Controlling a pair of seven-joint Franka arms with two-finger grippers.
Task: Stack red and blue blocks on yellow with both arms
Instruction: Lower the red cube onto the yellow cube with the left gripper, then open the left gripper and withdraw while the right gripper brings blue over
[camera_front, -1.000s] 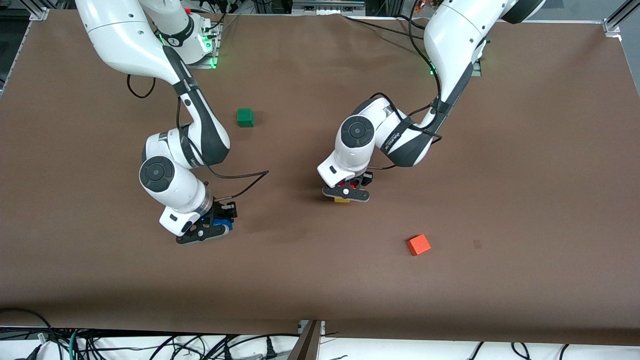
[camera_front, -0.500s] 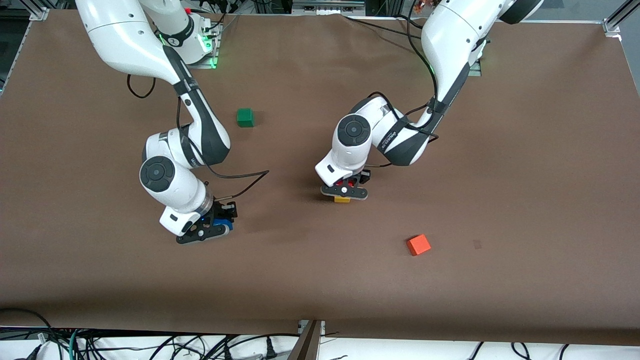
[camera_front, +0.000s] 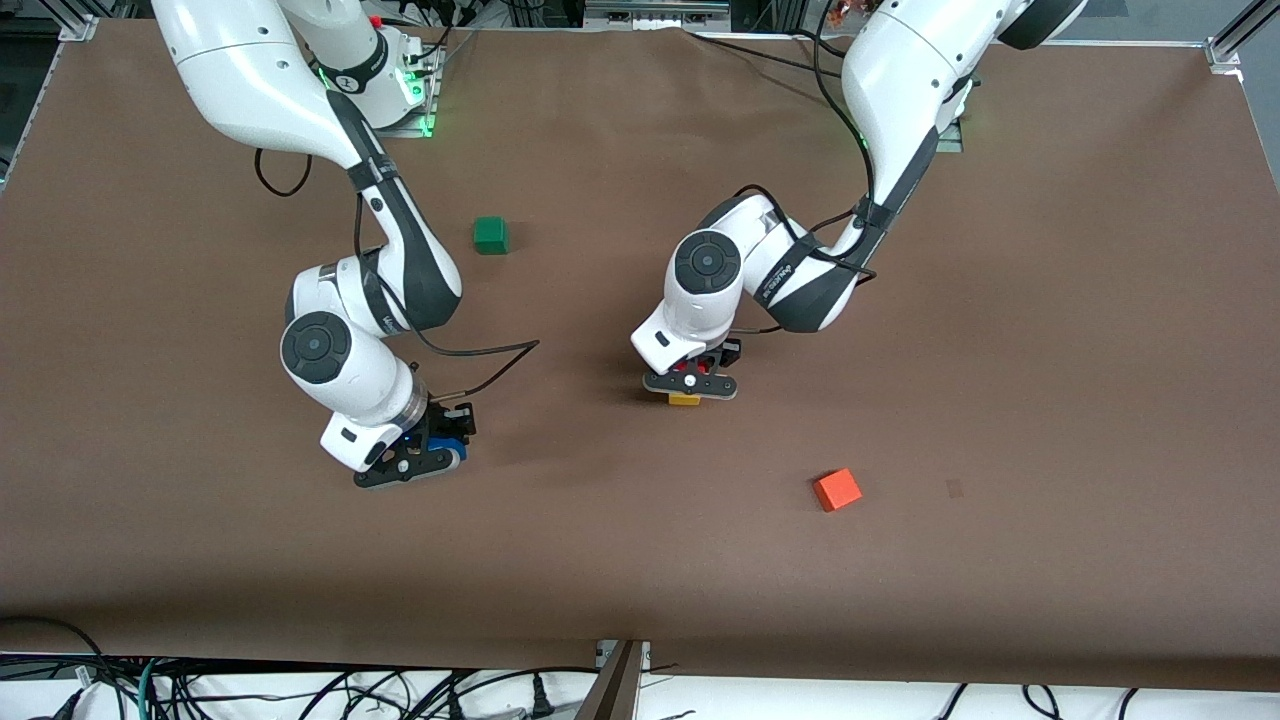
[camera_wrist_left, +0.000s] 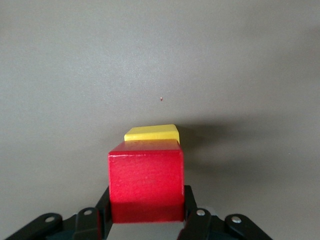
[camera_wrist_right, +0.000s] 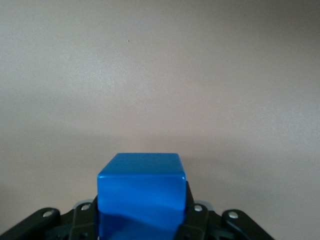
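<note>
Near the middle of the tabletop (camera_front: 1050, 330), the left pincer (camera_front: 690, 383) is clamped on the red block (camera_wrist_left: 146, 180), holding it over the yellow block (camera_wrist_left: 152, 133); whether the two touch is unclear. Toward the right arm's end, closer to the front edge, the right pincer (camera_front: 425, 455) grips the blue block (camera_wrist_right: 141, 192) low over the tabletop. A green cube (camera_front: 490, 235) and an orange-red cube (camera_front: 836, 490) lie apart.

Mostly hidden under the left gripper (camera_front: 690, 384): yellow block (camera_front: 684, 400). Blue block (camera_wrist_right: 141, 196) cut off at frame edge. Fingertips out of sight behind both blocks.
</note>
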